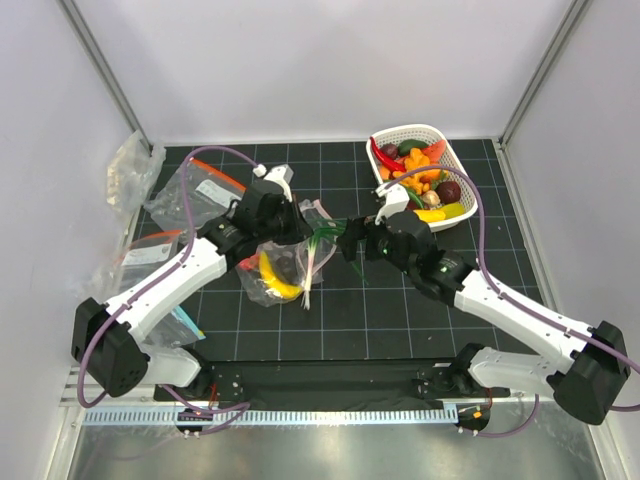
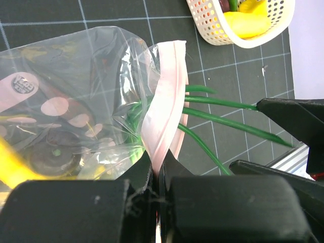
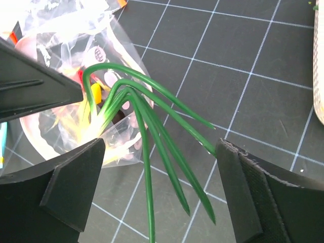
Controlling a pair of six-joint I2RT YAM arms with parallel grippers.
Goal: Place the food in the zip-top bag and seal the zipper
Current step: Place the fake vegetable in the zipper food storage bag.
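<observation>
L claw (image 2: 158, 169) clamped tight on pink zipper (image 2: 164, 101) of zip-top bag (image 2: 76, 76); bag lies mid-table (image 2: 243, 76). R claw (image 3: 159, 147) spread wide, gripping nothing. Green onion leaves (image 3: 152, 116) stick out of bag mouth, btwn R fingers.

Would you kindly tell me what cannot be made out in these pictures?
- Left wrist view: the food inside the zip-top bag is smeared by creased, glaring plastic.
- Left wrist view: the zipper has its lower end hidden between the fingers of the shut left gripper.
- Right wrist view: one of the green stalks is cut off by the bottom edge, within the open right gripper.
</observation>
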